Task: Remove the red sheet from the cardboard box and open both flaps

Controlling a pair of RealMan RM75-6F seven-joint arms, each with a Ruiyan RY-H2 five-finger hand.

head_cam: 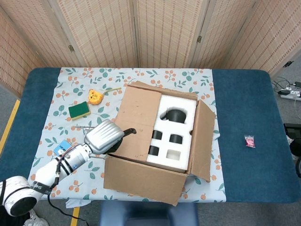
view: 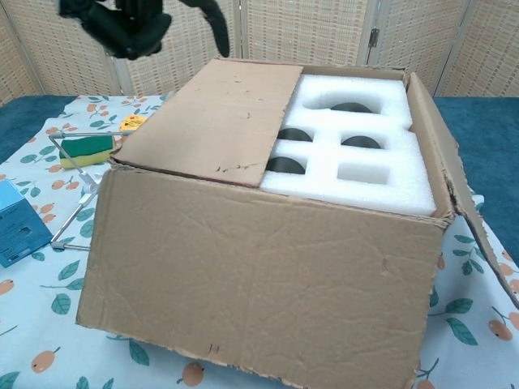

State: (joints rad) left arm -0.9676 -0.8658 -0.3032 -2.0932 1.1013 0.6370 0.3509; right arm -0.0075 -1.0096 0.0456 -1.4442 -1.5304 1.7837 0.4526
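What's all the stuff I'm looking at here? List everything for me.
cardboard box: one, brown, middle of the table.
left flap: one, brown, lying closed over the box.
right flap: one, brown, folded outward.
foam insert: one, white, inside the box, holding dark round items.
sponge: one, green and yellow, left of the box.
tape measure: one, yellow, behind the sponge.
small box: one, blue, near left.
packet: one, pink, right on the table.
tablecloth: one, floral.
left robot hand: one, silver, above the left flap.
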